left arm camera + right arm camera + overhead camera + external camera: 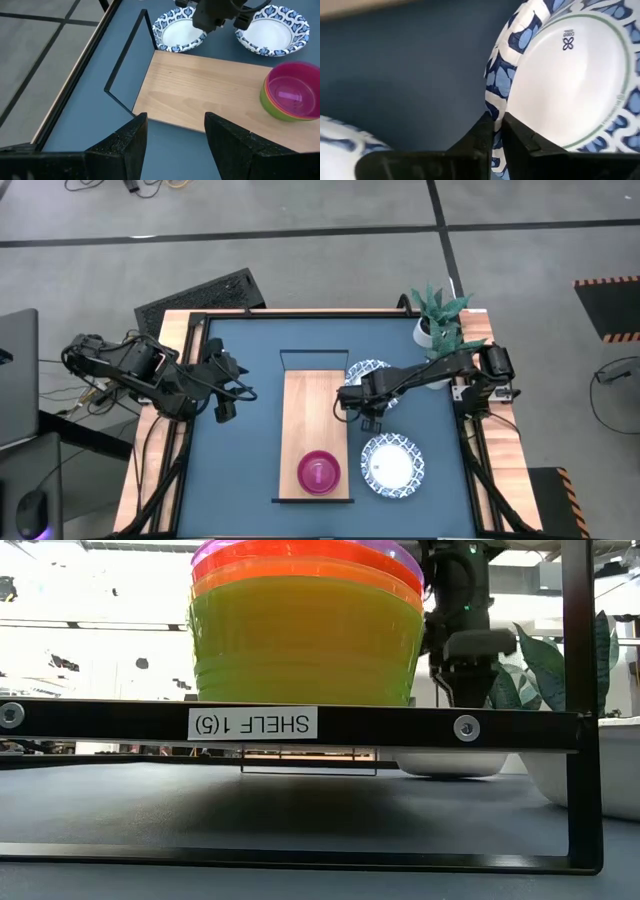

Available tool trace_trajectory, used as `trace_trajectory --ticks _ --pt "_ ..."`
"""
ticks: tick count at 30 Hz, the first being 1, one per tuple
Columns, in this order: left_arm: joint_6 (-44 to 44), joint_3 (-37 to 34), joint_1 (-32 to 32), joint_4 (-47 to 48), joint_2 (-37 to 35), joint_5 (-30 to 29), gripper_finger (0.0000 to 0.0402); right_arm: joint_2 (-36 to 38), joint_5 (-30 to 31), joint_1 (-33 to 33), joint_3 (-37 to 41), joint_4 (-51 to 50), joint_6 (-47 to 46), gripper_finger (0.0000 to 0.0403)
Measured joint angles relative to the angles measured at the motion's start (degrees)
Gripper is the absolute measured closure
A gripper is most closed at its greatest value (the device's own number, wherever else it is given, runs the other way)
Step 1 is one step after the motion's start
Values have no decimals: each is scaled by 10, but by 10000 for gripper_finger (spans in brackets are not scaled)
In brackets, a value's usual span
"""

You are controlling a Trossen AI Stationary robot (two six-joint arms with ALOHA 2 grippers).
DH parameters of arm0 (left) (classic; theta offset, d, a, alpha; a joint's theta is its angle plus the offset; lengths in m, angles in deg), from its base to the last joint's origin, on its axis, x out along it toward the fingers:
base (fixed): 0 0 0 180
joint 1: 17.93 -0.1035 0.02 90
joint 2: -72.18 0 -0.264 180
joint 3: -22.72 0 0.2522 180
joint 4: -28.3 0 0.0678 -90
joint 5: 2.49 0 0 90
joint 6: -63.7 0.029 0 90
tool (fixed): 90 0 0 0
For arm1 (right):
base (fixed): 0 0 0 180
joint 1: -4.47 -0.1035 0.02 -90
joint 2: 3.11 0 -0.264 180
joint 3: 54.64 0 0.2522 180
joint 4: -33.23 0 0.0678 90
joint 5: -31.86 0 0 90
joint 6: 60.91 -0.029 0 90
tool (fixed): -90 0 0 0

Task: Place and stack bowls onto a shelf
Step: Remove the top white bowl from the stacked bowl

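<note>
- Four stacked translucent plastic bowls [319,472] are sitting at the light-wood shelf's [312,405] six o'clock end.
- Right gripper [496,131] fingers are pinching the blue-rimmed white dish's [565,80] rim.
- Left gripper [175,132] fingers are hanging wide apart, empty, at the shelf's nine o'clock.

overhead; table-level; both wrists; shelf [316,435] shared
</note>
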Motion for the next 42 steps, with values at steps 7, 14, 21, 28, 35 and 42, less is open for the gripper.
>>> trace_trajectory --ticks 7,14,21,28,35,42 --pt "0 0 0 0 0 0 219 0 -15 0 -42 -30 6 348" --pt "-5 0 0 5 0 0 219 0 -39 -1 -83 -68 27 348" --pt "-19 0 0 21 0 0 219 0 -101 -1 -114 -83 56 348" --pt "-20 0 0 29 0 0 219 0 -141 13 -116 -130 69 349" --pt "-21 0 0 29 0 1 219 18 -166 33 -116 -141 75 364" --pt "-7 -37 1 -71 -1 1 219 51 -147 67 -115 -101 6 366"
